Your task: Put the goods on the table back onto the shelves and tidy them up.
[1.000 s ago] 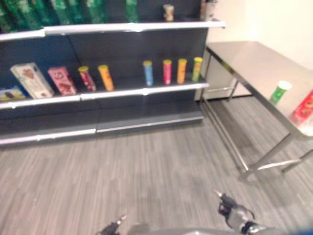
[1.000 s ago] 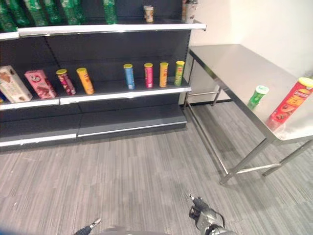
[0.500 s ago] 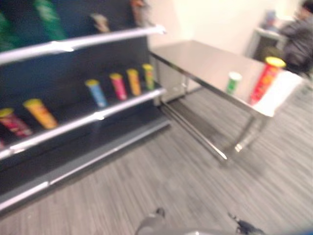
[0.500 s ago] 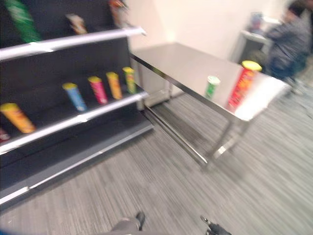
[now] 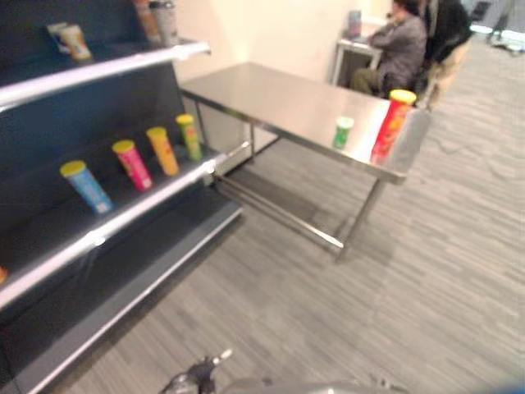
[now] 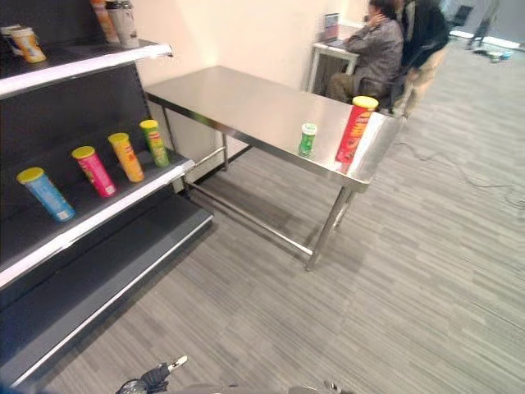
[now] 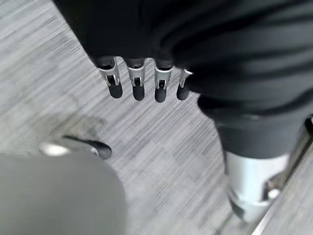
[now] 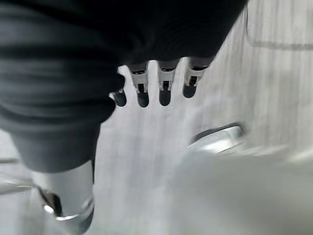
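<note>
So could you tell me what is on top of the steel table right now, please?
On the table stand a small green can and a tall red can, both upright near its right end. Nothing covers the rest of the top.

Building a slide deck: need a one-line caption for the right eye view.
Steel table holding a tall red can and small green can, beside a dark shelf of upright cans.
</note>
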You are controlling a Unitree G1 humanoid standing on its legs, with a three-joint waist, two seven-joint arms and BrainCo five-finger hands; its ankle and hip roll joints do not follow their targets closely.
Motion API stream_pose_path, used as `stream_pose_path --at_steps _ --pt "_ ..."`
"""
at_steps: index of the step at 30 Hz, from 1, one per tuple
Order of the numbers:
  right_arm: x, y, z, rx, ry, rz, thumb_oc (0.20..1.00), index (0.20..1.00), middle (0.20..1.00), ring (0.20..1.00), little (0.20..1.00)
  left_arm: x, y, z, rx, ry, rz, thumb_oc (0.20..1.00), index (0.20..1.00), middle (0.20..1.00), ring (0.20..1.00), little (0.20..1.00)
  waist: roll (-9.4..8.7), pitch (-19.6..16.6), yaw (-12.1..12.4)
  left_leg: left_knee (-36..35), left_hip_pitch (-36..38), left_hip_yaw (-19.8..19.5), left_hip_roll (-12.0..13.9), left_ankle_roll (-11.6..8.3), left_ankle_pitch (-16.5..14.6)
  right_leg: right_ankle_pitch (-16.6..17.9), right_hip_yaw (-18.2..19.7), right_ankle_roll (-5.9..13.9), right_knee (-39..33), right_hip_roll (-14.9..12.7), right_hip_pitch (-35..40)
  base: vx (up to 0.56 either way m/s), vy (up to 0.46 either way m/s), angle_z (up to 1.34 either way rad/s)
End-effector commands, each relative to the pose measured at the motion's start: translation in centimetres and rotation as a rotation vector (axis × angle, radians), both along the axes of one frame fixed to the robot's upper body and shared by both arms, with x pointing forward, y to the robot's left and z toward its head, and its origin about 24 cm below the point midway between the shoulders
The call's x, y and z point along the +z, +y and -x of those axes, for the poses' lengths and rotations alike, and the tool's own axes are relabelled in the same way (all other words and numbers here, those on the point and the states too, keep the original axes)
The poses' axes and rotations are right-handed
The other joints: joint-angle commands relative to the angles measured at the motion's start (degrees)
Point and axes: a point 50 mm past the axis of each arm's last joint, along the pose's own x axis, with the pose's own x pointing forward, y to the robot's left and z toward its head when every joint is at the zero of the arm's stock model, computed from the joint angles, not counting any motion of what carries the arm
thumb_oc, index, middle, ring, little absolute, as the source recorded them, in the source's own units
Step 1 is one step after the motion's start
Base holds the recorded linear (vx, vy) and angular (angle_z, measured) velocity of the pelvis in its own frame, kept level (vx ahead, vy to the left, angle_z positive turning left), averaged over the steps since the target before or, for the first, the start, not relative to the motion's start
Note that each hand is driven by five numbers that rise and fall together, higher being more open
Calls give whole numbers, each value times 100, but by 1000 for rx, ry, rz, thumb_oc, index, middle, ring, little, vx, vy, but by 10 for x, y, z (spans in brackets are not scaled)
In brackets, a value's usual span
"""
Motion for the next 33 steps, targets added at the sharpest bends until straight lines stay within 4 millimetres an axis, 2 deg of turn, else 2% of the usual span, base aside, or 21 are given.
stream_pose_path --at_steps 1,5,6,8,10,11,15,16,17,19,21,22,23,24,27,28,29,30,31,32,33 --pt "3 -2 -14 -2 -22 29 1000 1000 1000 1000 1000 0 5 7 -28 46 -24 1000 1000 1000 1000 1000 -40 -35 -115 -443 137 -810 38 -139 -23 628 112 363 -1531 350 -15 235 -14 -55" --pt "2 -1 -12 13 -7 28 1000 1000 1000 1000 1000 -2 -1 11 -50 65 -13 1000 1000 1000 1000 1000 -124 116 -269 -617 588 -879 -31 -129 -193 1000 1 435 -2333 601 -218 247 4 -39" --pt "1 1 -6 21 16 23 1000 1000 1000 1000 1000 -2 -5 12 -63 68 0 1000 1000 1000 1000 1000 -147 178 -323 -707 833 -954 -32 -146 -302 1206 -165 478 -2574 734 -382 351 -33 22" --pt "-1 3 1 24 40 14 1000 1000 1000 1000 1000 -4 -9 14 -81 73 15 1000 1000 1000 1000 1000 -147 198 -366 -762 1036 -1063 24 -186 -416 1298 -310 478 -2662 763 -439 341 -61 32" --pt "-1 2 5 17 49 12 1000 1000 1000 1000 1000 -4 -11 16 -84 81 27 1000 1000 1000 1000 1000 -143 168 -372 -729 1167 -1154 83 -230 -554 1282 -350 422 -2554 714 -438 409 -118 43" --pt "-2 0 10 8 66 15 1000 1000 1000 1000 1000 -4 -8 22 -85 101 23 1000 1000 1000 1000 1000 -120 16 -359 -739 1329 -1201 225 -286 -715 1162 -347 311 -2444 723 -322 399 -126 35" --pt "-1 -3 10 -11 59 20 1000 1000 1000 1000 1000 -4 -3 26 -56 108 10 1000 1000 1000 1000 1000 -11 -99 -330 -649 1413 -1217 434 -394 -780 1027 -407 240 -2233 791 -335 293 -93 40" --pt "1 -4 0 -2 22 27 1000 1000 1000 1000 1000 -3 -2 25 -47 103 -1 1000 1000 1000 1000 1000 41 -146 -280 -264 1287 -1151 548 -527 -514 974 -482 191 -2324 822 -149 185 -89 12" --pt "1 -4 0 -2 22 27 1000 1000 1000 1000 1000 -3 -2 25 -47 103 -1 1000 1000 1000 1000 1000 42 -144 -281 -253 1283 -1152 549 -528 -521 977 -483 190 -2331 824 -144 350 -167 16" --pt "4 -1 -19 69 -45 37 1000 1000 1000 1000 1000 -3 -8 11 -84 55 2 1000 1000 1000 1000 1000 9 -122 -218 674 966 -1137 504 -712 36 982 -442 103 -2629 874 217 284 -131 2" --pt "6 -1 -30 120 -72 57 1000 1000 1000 1000 1000 -2 -13 -3 -103 7 7 1000 1000 1000 1000 1000 -49 -25 -171 1409 630 -1116 451 -832 340 929 -409 18 -2757 855 440 137 -73 -31" --pt "7 -1 -30 120 -72 57 1000 1000 1000 1000 1000 -2 -13 -3 -103 6 7 1000 1000 1000 1000 1000 -46 -25 -174 1436 614 -1121 451 -833 327 930 -413 18 -2759 858 438 96 -64 -16" --pt "7 -1 -34 149 -75 70 1000 1000 1000 1000 1000 -1 -16 -10 -113 -12 11 1000 1000 1000 1000 1000 -80 29 -135 1858 424 -1089 450 -850 443 894 -412 -31 -2798 837 543 157 -68 -6" --pt "9 -2 -39 202 -70 93 1000 1000 1000 1000 1000 -1 -22 -17 -148 -31 20 1000 1000 1000 1000 1000 -146 119 -44 2267 61 -951 457 -748 426 789 -345 -86 -2866 767 746 218 -79 6" --pt "10 -3 -41 244 -71 92 1000 1000 1000 1000 1000 0 -26 -24 -163 -59 36 1000 1000 1000 1000 1000 -214 184 55 1933 -365 -799 424 -590 32 656 -214 -61 -2916 635 959 248 26 -11" --pt "9 -7 -34 283 -44 112 1000 1000 1000 1000 1000 0 -27 -26 -149 -71 40 1000 1000 1000 1000 1000 -136 206 104 957 -628 -859 404 -661 -11 455 -218 -56 -2900 601 1093 290 135 -3" --pt "8 -9 -30 287 -30 117 1000 1000 1000 1000 1000 0 -28 -27 -138 -75 41 1000 1000 1000 1000 1000 -72 216 132 617 -718 -950 378 -691 175 395 -199 -77 -2899 635 1169 219 123 24" --pt "8 -9 -30 287 -30 117 1000 1000 1000 1000 1000 0 -28 -27 -138 -75 41 1000 1000 1000 1000 1000 -74 228 132 593 -690 -950 375 -691 184 390 -201 -78 -2901 631 1187 186 83 28" --pt "7 -11 -25 303 -3 128 1000 1000 1000 1000 1000 1 -29 -29 -119 -87 47 1000 1000 1000 1000 1000 36 226 235 44 -941 -1281 247 -740 660 290 -125 -118 -2933 751 1364 220 82 14" --pt "7 -13 -22 318 11 140 1000 1000 1000 1000 1000 1 -27 -30 -103 -94 43 1000 1000 1000 1000 1000 79 233 300 -207 -1036 -1487 174 -765 831 229 -55 -134 -2930 800 1441 221 81 -10" --pt "7 -13 -22 318 11 139 1000 1000 1000 1000 1000 1 -27 -30 -103 -94 43 1000 1000 1000 1000 1000 73 250 296 -233 -1002 -1488 169 -764 842 221 -59 -134 -2933 793 1465 233 91 -25"
